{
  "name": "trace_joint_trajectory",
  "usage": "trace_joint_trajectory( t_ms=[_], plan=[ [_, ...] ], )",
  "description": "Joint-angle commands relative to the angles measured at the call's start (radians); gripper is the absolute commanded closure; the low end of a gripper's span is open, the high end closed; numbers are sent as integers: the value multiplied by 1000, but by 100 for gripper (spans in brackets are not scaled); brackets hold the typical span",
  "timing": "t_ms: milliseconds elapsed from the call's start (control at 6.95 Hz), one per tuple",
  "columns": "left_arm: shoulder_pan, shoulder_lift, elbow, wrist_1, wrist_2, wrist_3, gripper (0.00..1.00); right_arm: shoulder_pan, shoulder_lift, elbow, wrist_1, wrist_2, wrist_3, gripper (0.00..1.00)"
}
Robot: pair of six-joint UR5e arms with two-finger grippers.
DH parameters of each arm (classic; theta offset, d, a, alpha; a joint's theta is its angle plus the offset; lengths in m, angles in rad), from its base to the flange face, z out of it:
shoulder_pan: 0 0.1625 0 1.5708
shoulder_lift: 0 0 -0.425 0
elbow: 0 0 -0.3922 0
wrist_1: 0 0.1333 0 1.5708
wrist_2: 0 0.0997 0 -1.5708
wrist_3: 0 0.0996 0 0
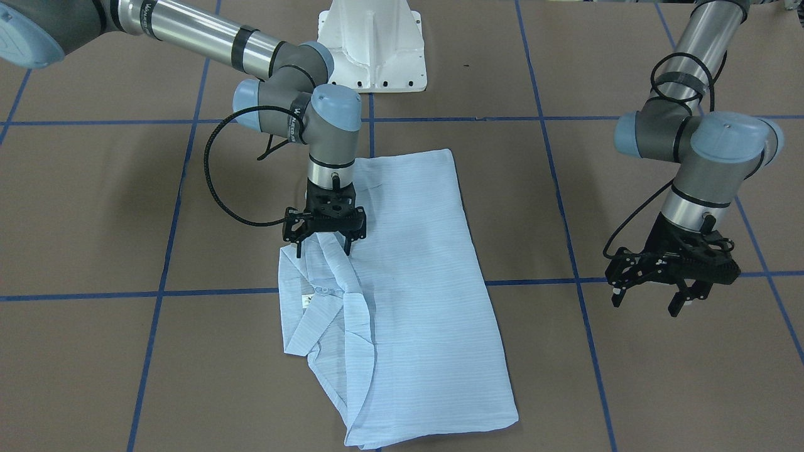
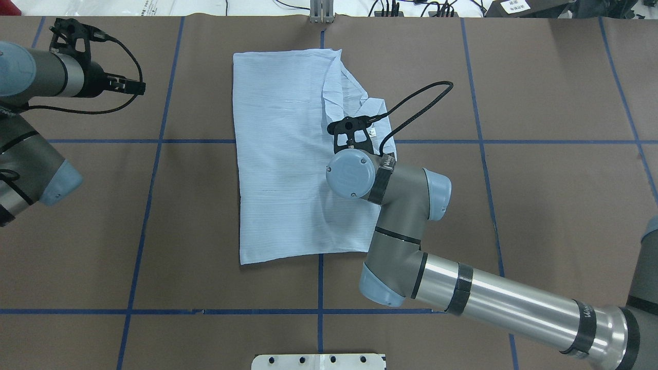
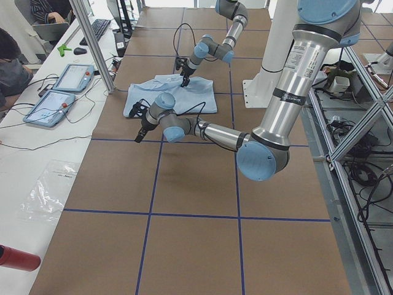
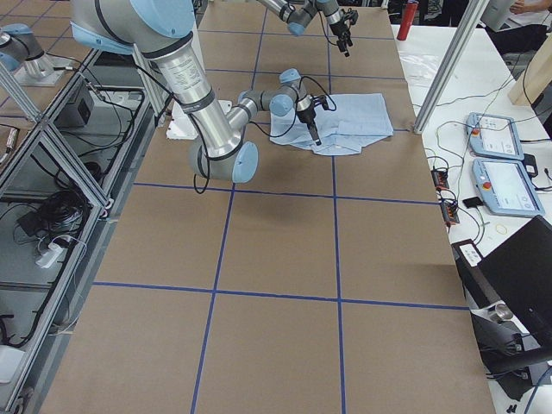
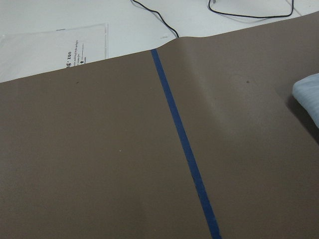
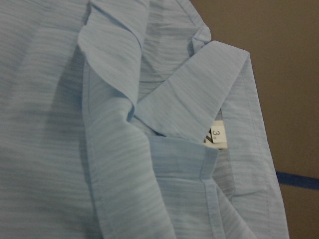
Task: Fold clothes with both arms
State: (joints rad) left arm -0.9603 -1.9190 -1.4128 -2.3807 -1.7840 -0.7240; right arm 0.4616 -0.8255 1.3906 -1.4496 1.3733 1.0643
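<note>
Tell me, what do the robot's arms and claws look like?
The right arm and left arm are shiny silver tubes with grey joints and light blue round caps. Black bands wrap the tubes; a black cable loops at each wrist. The right gripper and left gripper are black, skeletal, two-fingered.

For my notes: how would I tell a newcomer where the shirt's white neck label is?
On the brown table with its blue tape grid, a pale blue shirt lies near the middle. At the end close by the right gripper, the neck label sits just inside the collar: the one white, printed rectangle against plain blue cloth.
</note>
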Motion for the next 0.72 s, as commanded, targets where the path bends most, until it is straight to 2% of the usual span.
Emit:
trace_joint_trajectory(
  t_ms=[0,575],
  plan=[
    [0,0,0,-2,0,0,0,63,-10,4,-60,65,-90,0],
    [0,1,2,-2,0,0,0,155,-41,8,-43,124,-156,0]
  ],
)
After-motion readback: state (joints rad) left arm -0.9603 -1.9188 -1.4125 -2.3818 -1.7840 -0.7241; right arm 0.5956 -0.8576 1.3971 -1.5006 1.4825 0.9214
